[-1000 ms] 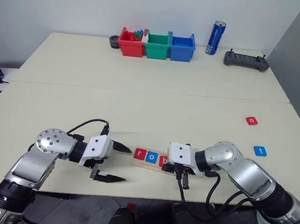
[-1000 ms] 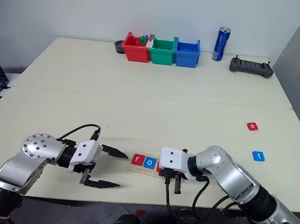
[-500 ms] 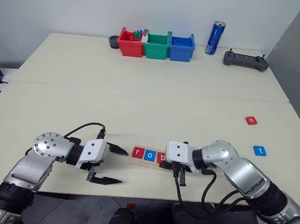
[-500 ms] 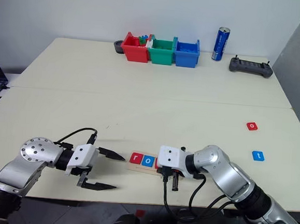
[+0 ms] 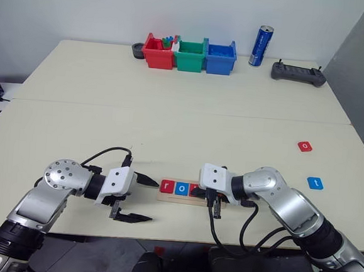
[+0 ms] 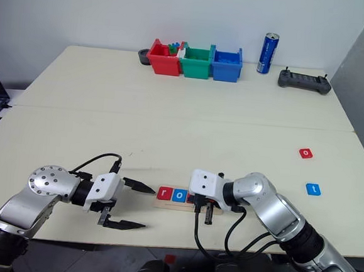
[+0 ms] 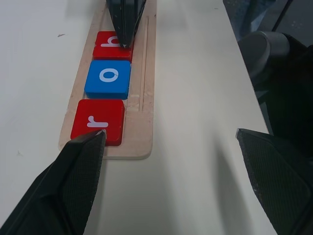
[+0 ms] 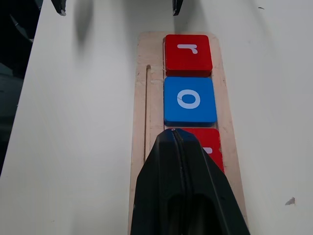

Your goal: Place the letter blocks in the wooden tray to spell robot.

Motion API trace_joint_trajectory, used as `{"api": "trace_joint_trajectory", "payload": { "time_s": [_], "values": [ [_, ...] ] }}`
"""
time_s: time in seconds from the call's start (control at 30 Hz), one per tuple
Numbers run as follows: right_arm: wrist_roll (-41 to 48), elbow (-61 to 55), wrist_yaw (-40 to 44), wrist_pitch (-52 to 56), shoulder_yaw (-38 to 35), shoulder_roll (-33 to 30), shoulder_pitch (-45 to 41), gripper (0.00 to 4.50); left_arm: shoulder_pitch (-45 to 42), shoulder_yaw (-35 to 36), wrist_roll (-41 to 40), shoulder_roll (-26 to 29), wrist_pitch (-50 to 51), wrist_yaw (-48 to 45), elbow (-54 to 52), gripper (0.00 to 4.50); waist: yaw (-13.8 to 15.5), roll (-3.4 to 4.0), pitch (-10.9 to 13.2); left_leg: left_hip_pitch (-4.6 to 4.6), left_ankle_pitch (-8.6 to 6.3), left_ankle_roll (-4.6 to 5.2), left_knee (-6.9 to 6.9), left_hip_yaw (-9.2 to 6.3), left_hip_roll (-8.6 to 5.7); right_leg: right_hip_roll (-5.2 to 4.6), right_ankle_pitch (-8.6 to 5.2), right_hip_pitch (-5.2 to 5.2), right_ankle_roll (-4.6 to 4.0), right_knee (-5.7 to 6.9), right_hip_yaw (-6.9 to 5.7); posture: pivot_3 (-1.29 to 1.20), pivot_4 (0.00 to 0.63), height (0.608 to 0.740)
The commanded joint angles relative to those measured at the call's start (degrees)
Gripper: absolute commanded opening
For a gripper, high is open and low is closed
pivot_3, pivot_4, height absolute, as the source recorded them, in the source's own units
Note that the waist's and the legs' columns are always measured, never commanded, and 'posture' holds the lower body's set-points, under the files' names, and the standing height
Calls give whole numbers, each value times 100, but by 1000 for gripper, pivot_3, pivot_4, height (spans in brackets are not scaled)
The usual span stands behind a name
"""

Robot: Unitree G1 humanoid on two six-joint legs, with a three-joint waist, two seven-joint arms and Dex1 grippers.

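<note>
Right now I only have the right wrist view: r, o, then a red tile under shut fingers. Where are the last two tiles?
Observer: Loose on the table to the robot's right: red o tile, blue t tile nearer the robot.
Operator: Left gripper?
Observer: The left gripper is open, by the wooden tray end with the r tile, holding nothing.
Operator: Hidden tile's letter?
Observer: b tile, per the left wrist view.

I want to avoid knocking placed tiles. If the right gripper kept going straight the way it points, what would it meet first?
Probably the red b tile: the shut right gripper has its tips right over it in the wooden tray. Just beyond lies the blue o tile, then the red r tile. Contact is unclear.
</note>
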Motion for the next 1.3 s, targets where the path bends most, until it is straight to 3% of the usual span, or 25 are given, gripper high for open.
{"api": "trace_joint_trajectory", "payload": {
  "time_s": [0.03, 0.27, 0.83, 1.2, 1.3],
  "values": [
    [237, -456, 284, 40, -324, -272, -45, 20, -5, 178, -150, 30, 0, -30, -12, 4500, 2, 0, 0, 0, 0, 0, 0, 0, 0, 0, 0, 0, 0, 0, 0, 0, 150, 740],
    [-67, -281, 299, -164, -204, -684, -9, 20, -29, 287, -127, 117, -107, -78, 268, 4500, -2, 0, 0, 1, 0, 0, 0, 0, 0, 0, 0, 0, 0, 0, 0, 0, 150, 740],
    [-601, 342, 330, -498, 80, -198, -233, 20, -39, 241, -169, 111, 610, 113, -551, 4500, -3, 0, 0, 1, 0, 0, 0, 0, 0, 0, 0, 0, 0, 1, 0, 0, 150, 740],
    [-595, 343, 368, -552, -32, -58, -246, 20, 10, 304, -194, 59, 375, 28, -249, 4500, -1, 0, 0, 1, 0, 0, 0, 0, 0, 0, 0, 0, -1, 1, 0, 0, 150, 740],
    [-366, 92, 423, -469, -369, -186, -194, 20, 35, 346, -267, 6, 285, -3, -115, 4500, 0, 0, 0, 1, 0, 0, 0, 0, 0, 0, 0, 0, -1, 1, -1, 0, 150, 740]
  ]
}}
